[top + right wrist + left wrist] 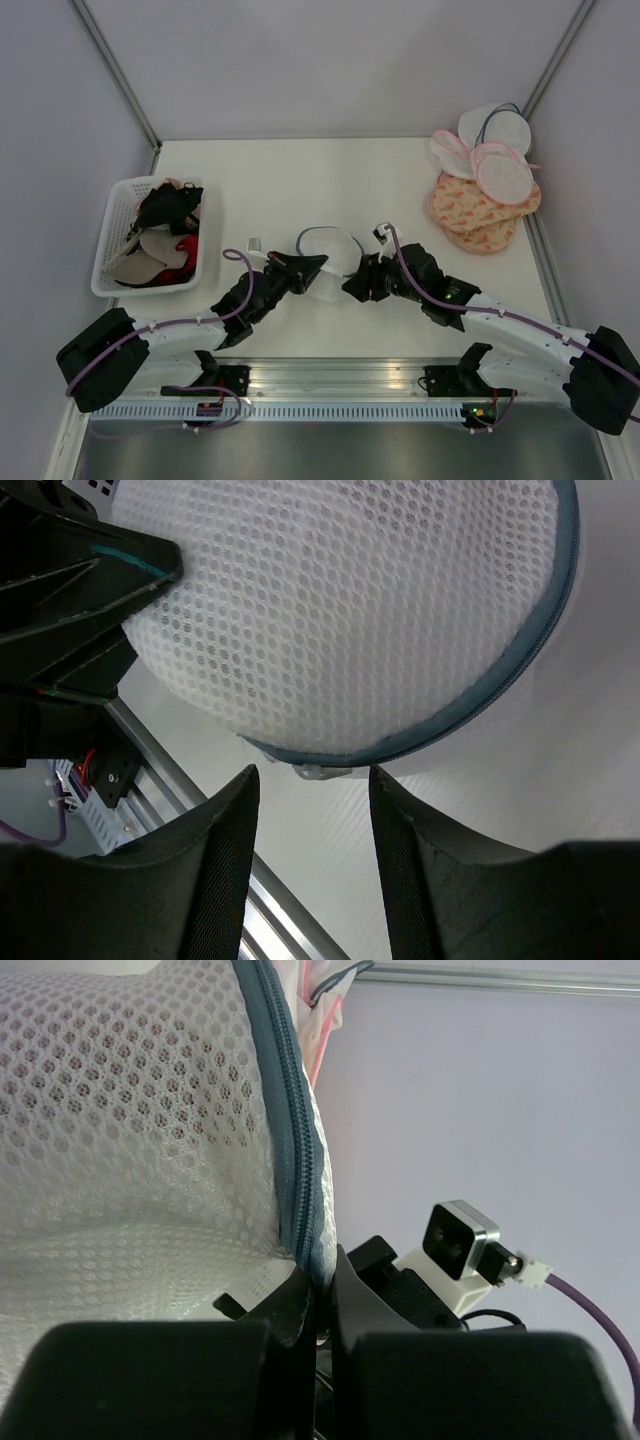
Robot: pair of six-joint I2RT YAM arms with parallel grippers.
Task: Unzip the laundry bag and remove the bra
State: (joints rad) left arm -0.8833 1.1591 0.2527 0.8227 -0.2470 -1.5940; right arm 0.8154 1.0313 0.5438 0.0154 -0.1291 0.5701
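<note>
The laundry bag [330, 250], a white mesh dome with a dark grey zipper rim, lies at mid-table between both arms. My left gripper [312, 268] is shut on its rim. In the left wrist view the fingers [322, 1282] pinch the grey zipper band [296, 1150], with the mesh [130, 1110] to the left. My right gripper [353, 284] is open at the bag's right side. In the right wrist view the gripper [312, 815] sits just below the rim, with the white zipper pull [322, 772] between the fingertips and untouched. The bag [340, 600] is zipped shut. The bra is hidden.
A white basket [112, 250] holding several garments stands at the left. Pink-rimmed white bags [495, 160] and peach patterned bags [480, 215] are piled at the back right. An aluminium rail [340, 385] runs along the near edge. Walls close in the table on both sides.
</note>
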